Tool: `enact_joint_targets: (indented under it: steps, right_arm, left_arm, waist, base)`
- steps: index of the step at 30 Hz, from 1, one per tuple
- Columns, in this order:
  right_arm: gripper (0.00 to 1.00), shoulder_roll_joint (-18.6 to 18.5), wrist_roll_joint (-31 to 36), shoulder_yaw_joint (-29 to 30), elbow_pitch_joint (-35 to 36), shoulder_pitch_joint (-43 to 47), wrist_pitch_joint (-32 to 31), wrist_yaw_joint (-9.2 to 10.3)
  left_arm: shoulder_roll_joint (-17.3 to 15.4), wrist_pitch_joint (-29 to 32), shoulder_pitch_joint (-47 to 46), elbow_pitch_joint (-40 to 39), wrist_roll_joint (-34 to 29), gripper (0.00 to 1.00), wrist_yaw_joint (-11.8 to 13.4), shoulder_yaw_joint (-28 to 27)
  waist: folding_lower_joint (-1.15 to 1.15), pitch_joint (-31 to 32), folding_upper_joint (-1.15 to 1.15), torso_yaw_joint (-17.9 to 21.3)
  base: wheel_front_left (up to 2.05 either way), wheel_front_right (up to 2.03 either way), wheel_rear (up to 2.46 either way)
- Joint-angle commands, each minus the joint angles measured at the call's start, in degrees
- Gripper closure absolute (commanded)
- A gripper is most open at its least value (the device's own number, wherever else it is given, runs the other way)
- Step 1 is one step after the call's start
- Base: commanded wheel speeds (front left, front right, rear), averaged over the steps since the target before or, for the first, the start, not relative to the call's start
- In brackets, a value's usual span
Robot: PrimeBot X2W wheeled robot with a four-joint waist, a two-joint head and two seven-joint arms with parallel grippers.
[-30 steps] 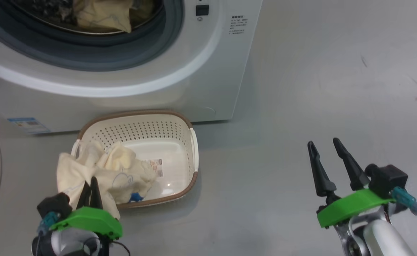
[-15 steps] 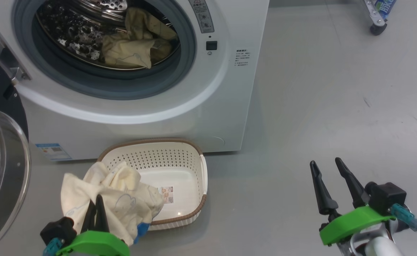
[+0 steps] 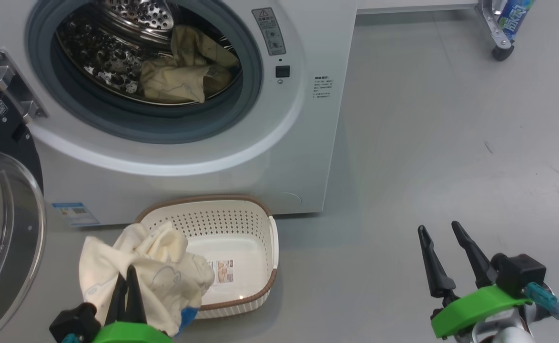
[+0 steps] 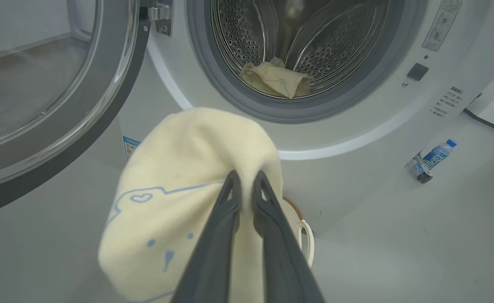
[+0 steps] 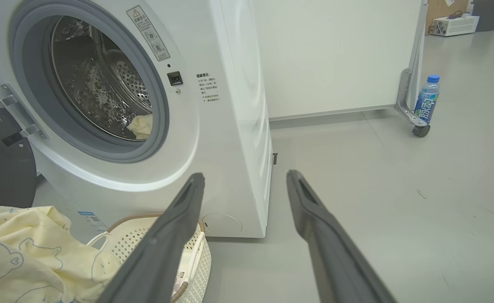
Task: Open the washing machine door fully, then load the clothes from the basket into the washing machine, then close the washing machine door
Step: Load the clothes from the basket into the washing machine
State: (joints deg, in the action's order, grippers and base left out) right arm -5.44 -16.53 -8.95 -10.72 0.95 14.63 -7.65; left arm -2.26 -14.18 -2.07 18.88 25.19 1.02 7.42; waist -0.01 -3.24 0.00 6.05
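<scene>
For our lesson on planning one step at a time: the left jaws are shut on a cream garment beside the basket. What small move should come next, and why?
Probably carry the left jaws up and forward toward the open drum. They pinch the garment, the door stands swung wide at the left, and the drum mouth ahead looks unobstructed.

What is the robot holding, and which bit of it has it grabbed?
The left tool pinches a cream bear-print garment by a bunched fold of cloth; the rest hangs below. The right tool is open and holds nothing.
</scene>
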Motion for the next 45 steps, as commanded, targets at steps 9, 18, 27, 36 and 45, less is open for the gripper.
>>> enact_joint_targets:
  steps: [9, 18, 27, 36, 45]
  right_arm:
    - [0.0, -1.4, 0.8, -0.3, 2.0, 0.2, 0.4, 0.16]
    - [0.0, -1.3, 0.8, -0.3, 2.2, 0.5, 0.4, 0.16]
    - [0.0, -1.1, 0.8, 0.2, 2.1, 0.8, 0.4, 0.16]
    - [0.0, -0.9, 0.8, 0.1, 2.3, 0.7, 0.4, 0.16]
    - [0.0, -0.9, 0.8, -0.4, 2.4, 0.7, 0.4, 0.16]
  left_arm:
    - [-0.6, -0.8, 1.6, -6.8, -0.7, 1.0, 1.1, -1.4]
    - [-0.6, -0.8, 2.6, -9.3, -1.3, 1.0, 1.7, -1.0]
    - [-0.6, -0.8, 3.0, -11.3, -2.0, 1.0, 1.9, -0.8]
    - [-0.6, -0.8, 3.4, -12.6, -2.3, 1.0, 2.0, -0.8]
    - [-0.6, -0.8, 3.3, -12.6, -3.1, 1.0, 1.4, -0.1]
  waist:
    - [0.01, 2.4, 0.0, 0.0]
    - [0.01, 2.7, 0.0, 0.2]
    - [0.01, 2.9, 0.0, -0.2]
    - [0.01, 3.0, 0.0, -0.5]
    - [0.01, 2.6, 0.0, -0.1]
  base:
    - [0.0, 0.0, 0.0]
    - [0.0, 0.0, 0.0]
    - [0.0, 0.0, 0.0]
    - [0.0, 0.0, 0.0]
    - [0.0, 0.0, 0.0]
